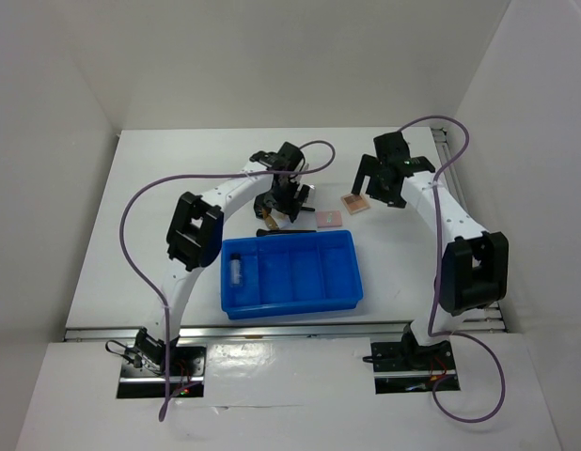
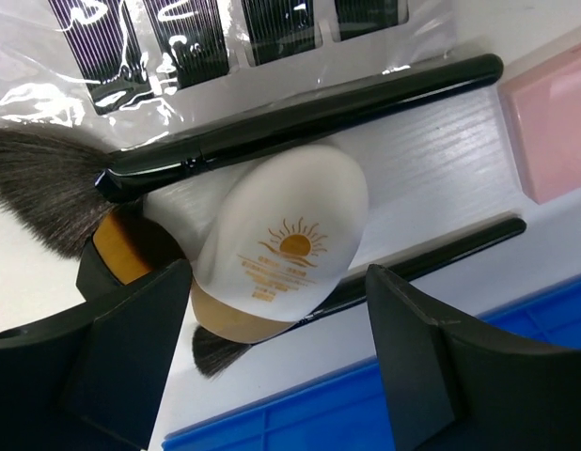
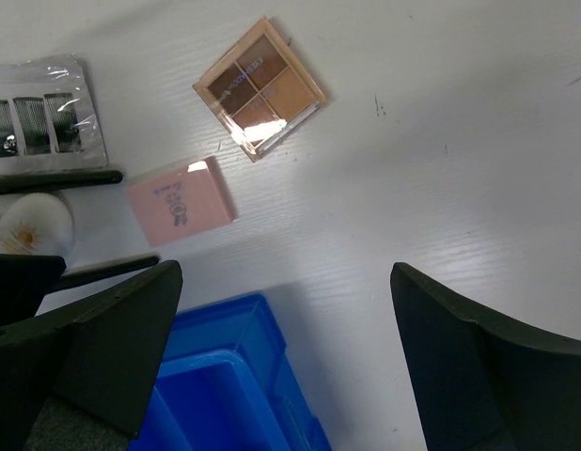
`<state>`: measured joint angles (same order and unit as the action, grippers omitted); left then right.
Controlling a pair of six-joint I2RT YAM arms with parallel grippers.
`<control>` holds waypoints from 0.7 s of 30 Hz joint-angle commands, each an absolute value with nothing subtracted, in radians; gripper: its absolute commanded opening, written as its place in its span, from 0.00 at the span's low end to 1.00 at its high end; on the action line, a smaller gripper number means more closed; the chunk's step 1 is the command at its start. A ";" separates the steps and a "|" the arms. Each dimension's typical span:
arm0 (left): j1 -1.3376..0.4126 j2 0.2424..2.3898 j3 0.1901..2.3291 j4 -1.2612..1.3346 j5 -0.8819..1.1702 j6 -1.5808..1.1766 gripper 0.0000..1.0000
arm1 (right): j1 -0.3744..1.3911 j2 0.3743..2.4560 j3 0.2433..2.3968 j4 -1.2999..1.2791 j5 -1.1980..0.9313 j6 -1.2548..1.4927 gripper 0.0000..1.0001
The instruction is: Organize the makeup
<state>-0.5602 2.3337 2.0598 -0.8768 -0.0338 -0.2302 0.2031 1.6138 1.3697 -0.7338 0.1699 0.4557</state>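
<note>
Because the left gripper [image 2: 276, 282] is spread wide with a finger on either side of the white oval piece [image 2: 290, 235], it appears set to close on that item. Contact with either finger cannot be confirmed. The piece lies across the thinner of two black brushes [image 2: 319, 113], just beside a clear packet of dark strips [image 2: 225, 47], so a closing grasp may disturb the brushes. The right gripper [image 3: 283, 282] is likewise spread and holds nothing. It hovers over bare table, near the pink square [image 3: 180, 202] and the four-pan palette [image 3: 260, 86], probably in readiness for one of them. Only the clear vial [image 1: 237, 272] lies in the blue tray [image 1: 292, 307], in its leftmost compartment; every other item sits just beyond the tray's far rim. The table [image 1: 178, 188] is flat, white and faintly grained. Plain white walls [image 1: 272, 56] enclose it on three sides.
</note>
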 commanded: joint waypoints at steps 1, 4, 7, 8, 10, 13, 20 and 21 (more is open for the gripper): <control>-0.565 2.359 2.102 -0.874 -0.052 -0.206 0.88 | 0.198 1.623 1.419 -0.744 0.190 0.449 1.00; -0.565 2.359 2.102 -0.874 -0.052 -0.206 0.88 | 0.198 1.623 1.419 -0.744 0.190 0.449 1.00; -0.565 2.368 2.102 -0.874 -0.052 -0.206 0.88 | 0.198 1.623 1.419 -0.744 0.190 0.449 1.00; -0.565 2.379 2.102 -0.874 -0.061 -0.206 0.88 | 0.198 1.623 1.419 -0.753 0.190 0.449 1.00; -0.565 2.379 2.102 -0.874 -0.061 -0.206 0.88 | 0.198 1.623 1.419 -0.753 0.190 0.449 1.00; -0.574 2.388 2.102 -0.874 -0.061 -0.206 0.85 | 0.198 1.623 1.419 -0.753 0.190 0.449 1.00; -0.574 2.398 2.102 -0.865 -0.061 -0.206 0.82 | 0.198 1.632 1.428 -0.753 0.190 0.449 1.00; -0.574 2.398 2.102 -0.865 -0.061 -0.206 0.79 | 0.198 1.632 1.428 -0.753 0.190 0.449 1.00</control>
